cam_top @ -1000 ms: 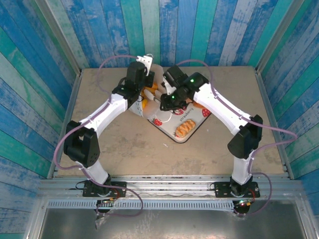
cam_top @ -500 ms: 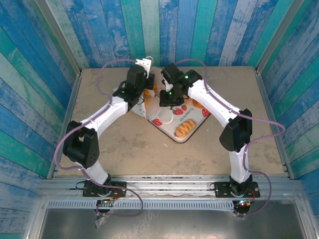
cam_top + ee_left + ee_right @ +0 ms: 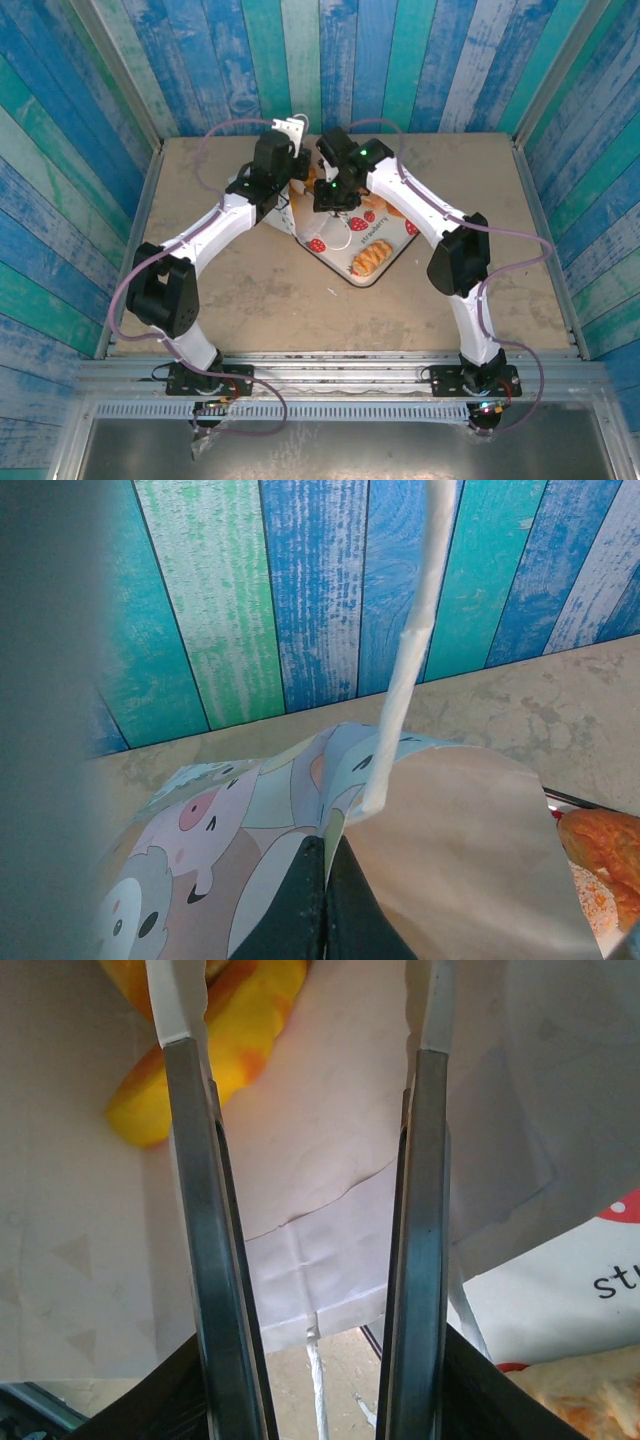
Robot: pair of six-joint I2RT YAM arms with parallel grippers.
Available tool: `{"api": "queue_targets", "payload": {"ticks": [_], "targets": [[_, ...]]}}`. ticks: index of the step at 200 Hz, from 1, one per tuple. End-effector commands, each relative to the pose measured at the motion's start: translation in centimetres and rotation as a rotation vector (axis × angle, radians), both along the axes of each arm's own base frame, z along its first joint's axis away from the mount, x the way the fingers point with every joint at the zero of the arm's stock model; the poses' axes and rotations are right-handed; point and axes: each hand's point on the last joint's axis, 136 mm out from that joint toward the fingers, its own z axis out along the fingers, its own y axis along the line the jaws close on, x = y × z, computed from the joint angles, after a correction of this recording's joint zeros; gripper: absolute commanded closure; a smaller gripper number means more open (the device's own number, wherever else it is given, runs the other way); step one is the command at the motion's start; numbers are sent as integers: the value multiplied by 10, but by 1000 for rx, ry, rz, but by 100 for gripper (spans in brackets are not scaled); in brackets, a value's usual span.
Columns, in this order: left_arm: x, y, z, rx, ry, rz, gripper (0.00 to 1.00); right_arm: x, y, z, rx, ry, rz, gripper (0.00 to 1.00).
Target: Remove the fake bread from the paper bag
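Walls: blue and green painted planks (image 3: 400,60) close in a tan table (image 3: 200,290) on three sides.
Top view, arms: left arm (image 3: 225,215) and right arm (image 3: 410,205) meet at the far middle of the table, wrists almost touching above the paper bag (image 3: 297,212).
Top view, tray: a strawberry-print tray (image 3: 330,250) lies just near-right of the wrists, with one braided piece of fake bread (image 3: 371,258) on it.
Left wrist view, left gripper (image 3: 325,855): jaws pressed together, pinching the bag's rim.
Left wrist view, bag: pastel cartoon faces spread left of the jaws and a plain tan panel lies right of them. A white handle (image 3: 410,650) rises from just beyond the tips.
Left wrist view, bread: an orange piece sits far right of the jaws, at the frame edge.
Right wrist view, right gripper (image 3: 305,1000): jaws partway apart, gripping nothing. Creased white bag paper shows through the gap.
Right wrist view, bread: a yellow-orange piece lies on the paper behind the tip of the finger on the view's left, reaching partly into the gap.
Right wrist view, tray: it lies past the other finger, low in the corner, with a golden piece on it.
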Motion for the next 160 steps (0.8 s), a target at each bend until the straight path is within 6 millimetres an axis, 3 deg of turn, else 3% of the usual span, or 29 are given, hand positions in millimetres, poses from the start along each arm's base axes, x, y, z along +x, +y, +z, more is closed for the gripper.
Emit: {"api": "queue_targets", "payload": {"ticks": [1,91,160], "targets": [[-10,1,37,-41,-67,-18,100,7,0,5,5,-13,-23,52],[-11,-1,38,-31,-68,-33,100,23,8,-7,4,-18,-41,50],[-11,-1,37,-32,-66,-33,100,31,0,-25,-42,-5,-74,52]]}}
